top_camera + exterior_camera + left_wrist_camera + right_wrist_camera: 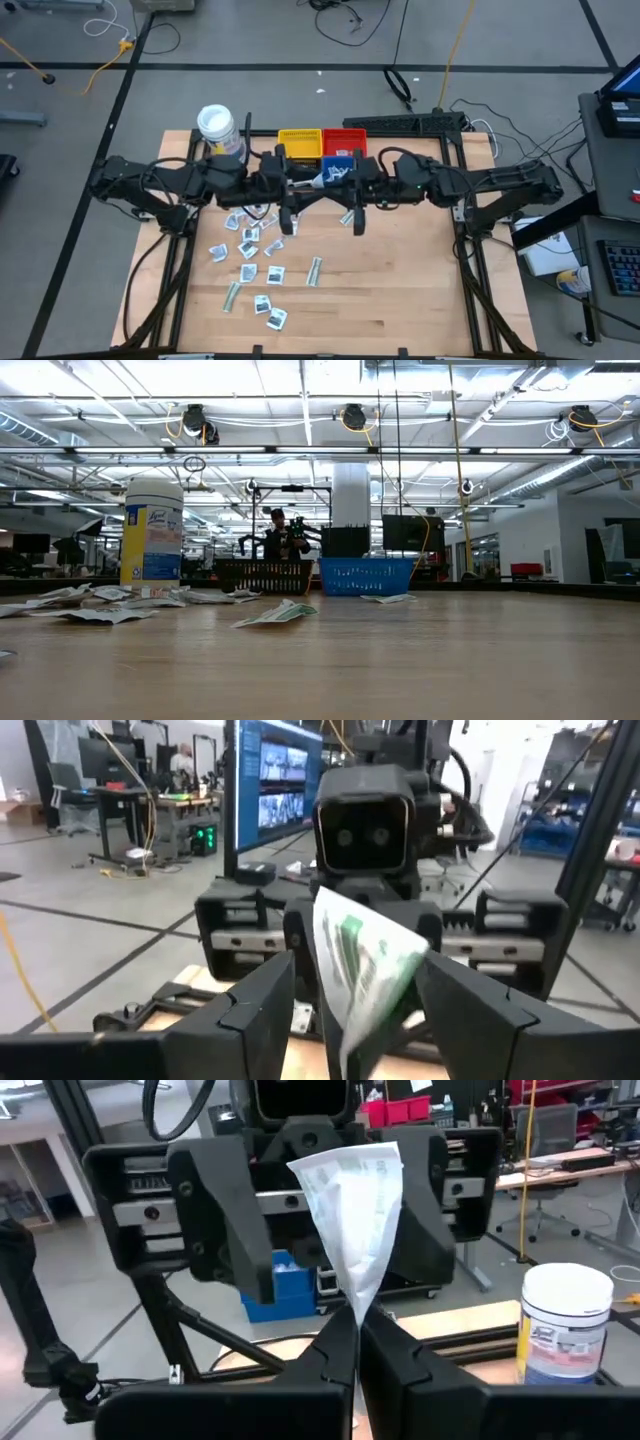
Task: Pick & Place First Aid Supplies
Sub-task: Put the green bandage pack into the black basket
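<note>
We read this as a handover in mid-air above the middle of the surface (400,300), just near of the bins. Our right tool (356,1342) has its fingers pressed together on the bottom corner of a white packet (350,1210), which rises from that pinch and fans out wider toward its free end. Straight across from it, our left tool (355,1020) faces the right one with its fingers apart, and the same packet stands in the gap between them, its long axis running along the line of those fingers. We cannot tell whether either left finger touches it yet. The left tool is therefore the nearer free one. The remaining packets (250,250) lie scattered on the surface below, toward the near left.
</note>
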